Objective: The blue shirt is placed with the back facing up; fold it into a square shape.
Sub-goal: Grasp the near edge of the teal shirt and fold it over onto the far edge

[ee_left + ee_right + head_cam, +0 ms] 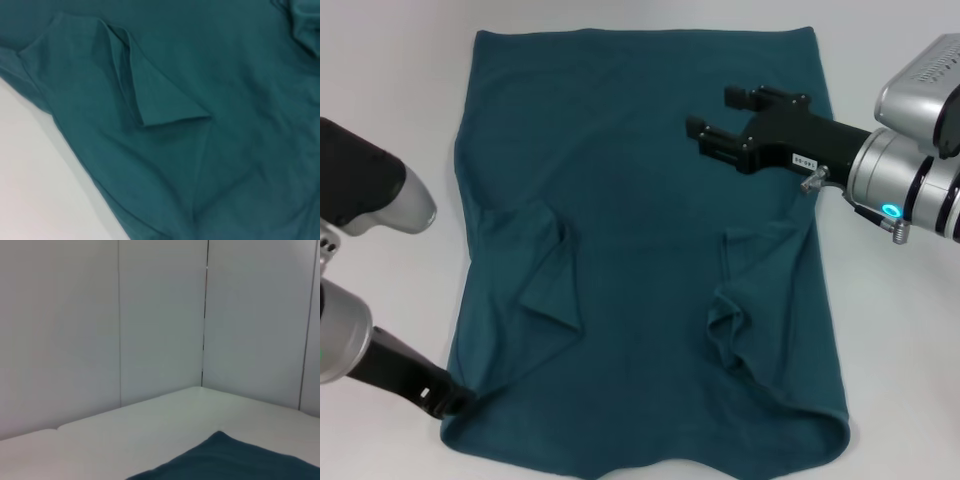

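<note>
One large dark teal-blue soft cotton shirt (620, 200) lies flat on the white surface (390, 90), back up, both sleeves folded inward: two sleeve flaps, one per side. Step looks like lengthwise fold next. Left hand (448, 400) sits at the near left corner of the cloth; can't tell if it grips. Right hand (715, 125) hovers over the far right part, fingers apart, holding nothing. Next: each hand needs a corner pinch.

Blue shirt (640, 260) flat on table (390, 90); right pincer (715, 125) above it, left pincer (445, 400) at near-left corner.
</note>
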